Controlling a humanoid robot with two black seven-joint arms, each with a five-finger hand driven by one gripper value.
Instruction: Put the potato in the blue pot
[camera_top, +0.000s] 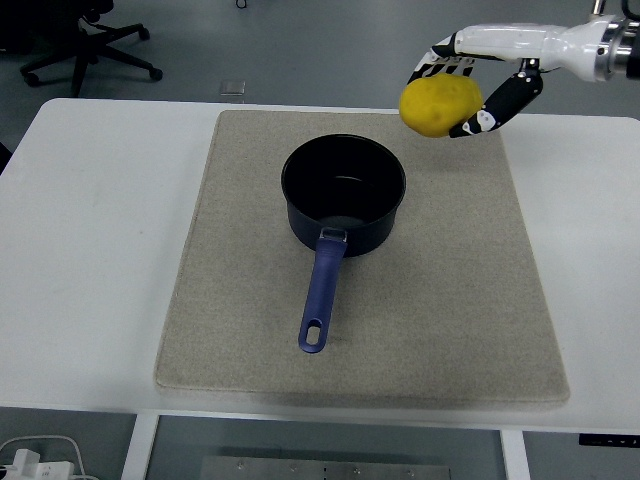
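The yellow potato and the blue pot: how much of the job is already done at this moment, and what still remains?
Done: the right hand has grasped the yellow potato and holds it in the air, clear of the beige mat. In hand: the potato hangs up and to the right of the dark blue pot, not over its opening. Left: carry it above the pot, which looks empty, and release it inside.

1 potato (440, 105), 1 blue pot (343, 200), 1 mat (450, 300), 1 table (90, 250), 1 hand (478, 85).
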